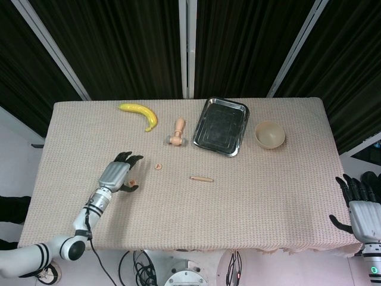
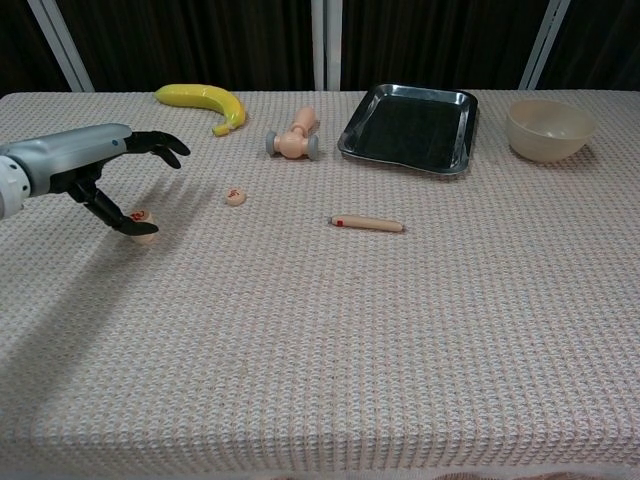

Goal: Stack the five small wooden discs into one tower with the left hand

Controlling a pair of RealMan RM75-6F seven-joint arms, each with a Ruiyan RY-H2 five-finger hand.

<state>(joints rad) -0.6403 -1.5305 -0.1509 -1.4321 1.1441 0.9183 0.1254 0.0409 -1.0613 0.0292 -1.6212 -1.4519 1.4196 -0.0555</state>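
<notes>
Tray (image 2: 455, 160) and bowl (image 2: 548, 130) hold nothing; left robot hand (image 2: 95, 165) is open at a disc (image 2: 142, 217).

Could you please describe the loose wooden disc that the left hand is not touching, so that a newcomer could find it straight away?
Start at the yellow banana near the table's far edge and come toward the camera. There lies a small round wooden disc with a red mark on top. Unlike the disc under the left hand, it lies alone on the cloth.
</notes>
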